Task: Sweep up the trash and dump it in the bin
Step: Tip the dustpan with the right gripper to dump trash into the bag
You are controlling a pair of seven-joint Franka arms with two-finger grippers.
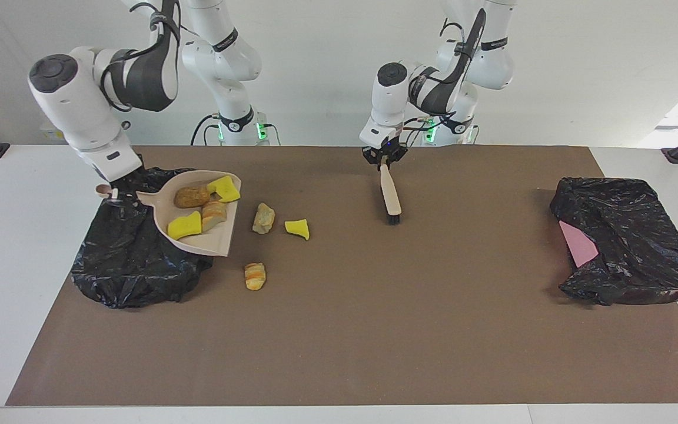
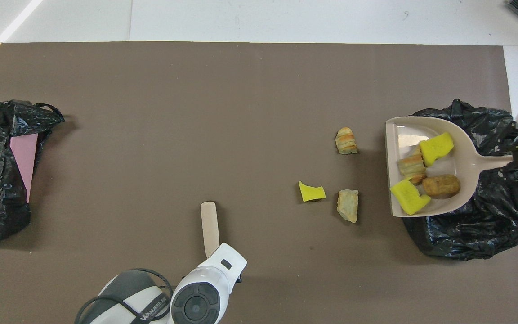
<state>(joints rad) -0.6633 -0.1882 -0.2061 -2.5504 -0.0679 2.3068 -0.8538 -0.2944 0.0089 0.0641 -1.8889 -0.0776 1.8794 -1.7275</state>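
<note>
The right gripper (image 1: pixel 114 195) has its fingers closed on the handle of the beige dustpan (image 1: pixel 221 241), and it holds the dustpan in the air over the black-lined bin (image 1: pixel 133 271) at the right arm's end of the table. The dustpan is close to level, and its wide open edge points toward the left arm's end. In the overhead view the pan (image 2: pixel 466 157) covers the part of this bin (image 2: pixel 466 238) that is toward the middle of the table.

Four pieces of trash lie in the dustpan: a yellow sponge chunk (image 1: pixel 224 189) and a brown lump (image 1: pixel 192 196) near the handle, and a second yellow chunk (image 1: pixel 185 226) with a striped pastry piece (image 1: pixel 214 215) closer to the open edge.

Three pieces of trash are on the brown mat (image 1: pixel 374 330), beside the bin, toward the middle of the table. A tan lump (image 1: pixel 263 218) lies closest to the dustpan's edge. A small yellow chunk (image 1: pixel 297 229) is just beside it, more toward the left arm's end. A striped pastry piece (image 1: pixel 255 276) lies farther from the robots than these two.

The left gripper (image 1: pixel 384 159) has its fingers closed on the handle end of the beige hand brush (image 1: pixel 390 194). The brush hangs tilted, with the dark bristles low at the mat; whether they touch it I cannot tell. It is well apart from the bin, toward the left arm's end.

A second black bag (image 1: pixel 627 241) with something pink in it lies at the left arm's end of the table.
</note>
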